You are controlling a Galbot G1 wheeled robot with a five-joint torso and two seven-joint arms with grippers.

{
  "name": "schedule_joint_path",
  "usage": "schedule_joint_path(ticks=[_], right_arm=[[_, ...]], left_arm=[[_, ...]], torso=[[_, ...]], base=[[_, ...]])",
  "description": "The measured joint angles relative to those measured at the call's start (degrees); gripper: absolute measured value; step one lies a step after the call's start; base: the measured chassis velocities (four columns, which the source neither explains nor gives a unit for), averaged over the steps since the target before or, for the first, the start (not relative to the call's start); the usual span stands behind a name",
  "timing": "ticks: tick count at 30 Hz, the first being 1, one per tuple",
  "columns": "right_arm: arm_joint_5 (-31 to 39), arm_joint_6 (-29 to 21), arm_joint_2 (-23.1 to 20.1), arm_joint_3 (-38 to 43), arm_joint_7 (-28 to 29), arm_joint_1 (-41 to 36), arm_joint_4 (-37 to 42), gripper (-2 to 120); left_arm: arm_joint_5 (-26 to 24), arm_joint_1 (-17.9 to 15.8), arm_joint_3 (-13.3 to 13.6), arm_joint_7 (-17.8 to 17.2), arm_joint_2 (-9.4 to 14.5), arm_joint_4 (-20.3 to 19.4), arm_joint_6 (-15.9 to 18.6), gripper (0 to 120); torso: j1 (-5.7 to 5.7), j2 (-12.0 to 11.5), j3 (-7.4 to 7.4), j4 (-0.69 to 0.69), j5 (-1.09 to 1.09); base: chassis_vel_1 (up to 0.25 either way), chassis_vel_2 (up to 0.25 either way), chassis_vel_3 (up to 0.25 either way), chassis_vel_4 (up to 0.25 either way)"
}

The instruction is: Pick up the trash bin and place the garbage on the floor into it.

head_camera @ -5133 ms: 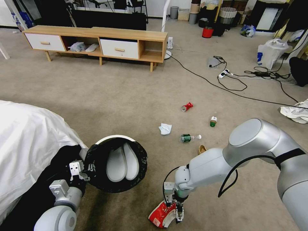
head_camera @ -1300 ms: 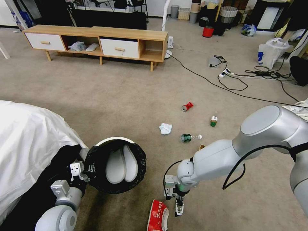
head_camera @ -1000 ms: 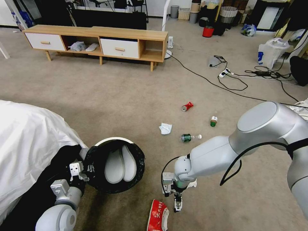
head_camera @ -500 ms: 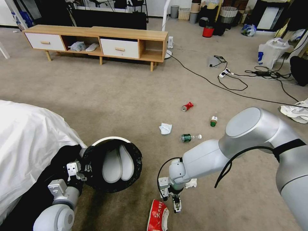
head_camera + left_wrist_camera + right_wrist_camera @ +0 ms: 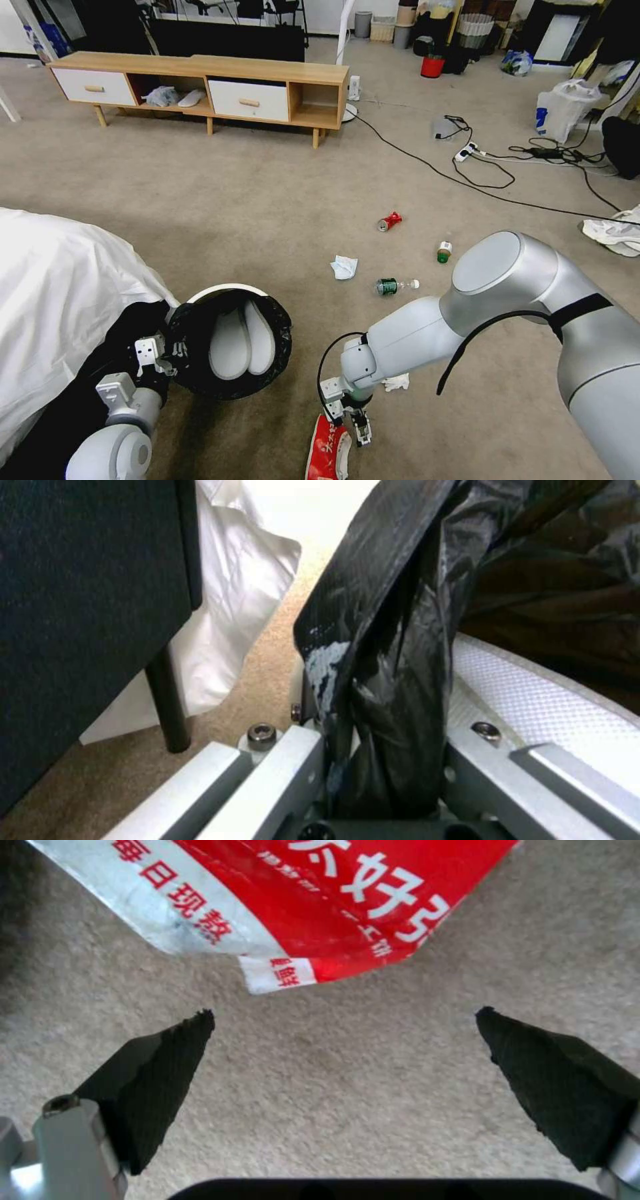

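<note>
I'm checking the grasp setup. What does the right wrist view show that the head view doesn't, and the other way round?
Only the right wrist view shows the right gripper's black fingertips spread apart over bare carpet, just short of the wrapper. Only the head view shows the trash bin held at its rim by the left gripper, plus the tissue, bottle and red can. Both show the red-and-white wrapper.

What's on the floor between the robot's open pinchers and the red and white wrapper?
Nothing: just bare carpet between the right gripper and the wrapper, as the right wrist view shows.
</note>
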Motion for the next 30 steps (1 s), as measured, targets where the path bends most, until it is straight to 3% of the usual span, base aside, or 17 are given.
schedule_joint_path(ticks=[30], right_arm=[[-1.1, 1.3, -3.1, -0.5, -1.4, -0.8, -2.0, 100]], left_arm=[[-0.2, -0.1, -0.4, 0.3, -0.1, 0.5, -0.4, 1]], torso=[[0.0, 0.0, 0.0, 0.0, 0.0]], base=[[0.0, 0.0, 0.0, 0.0]])
